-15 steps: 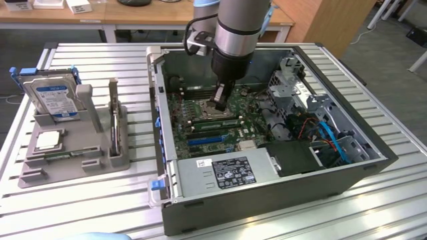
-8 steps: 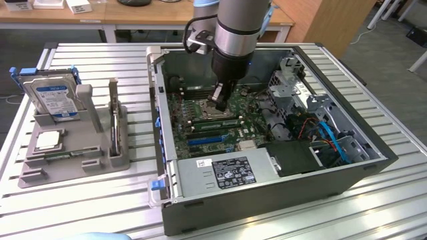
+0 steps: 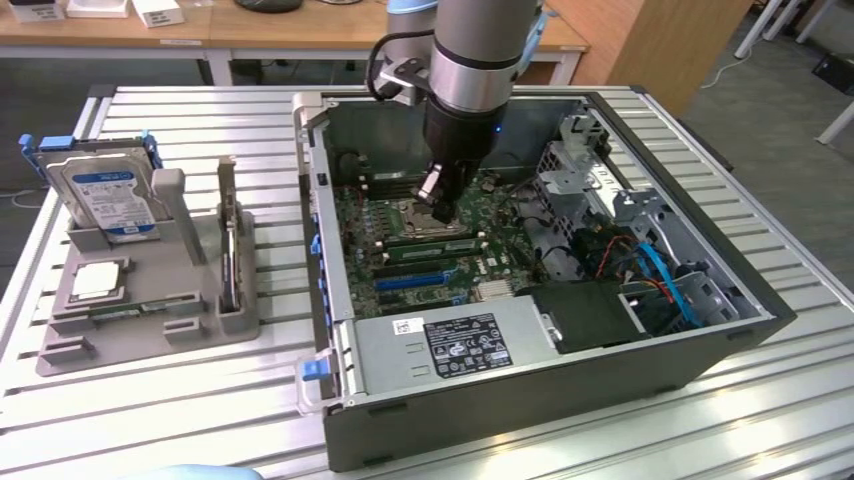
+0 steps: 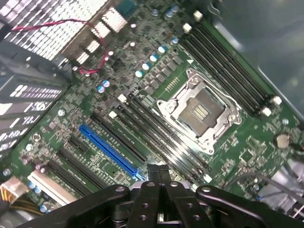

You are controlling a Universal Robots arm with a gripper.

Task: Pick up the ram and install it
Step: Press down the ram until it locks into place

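The blue label on the silver hard drive and the black label on the grey power supply are too small to read. The ram, a thin dark-green board, seems to stand on edge in the grey plastic tray, at nine o'clock from the open black computer case. Its long axis runs nine to three. The black gripper is closed on nothing, above the green motherboard, near the silver processor socket.
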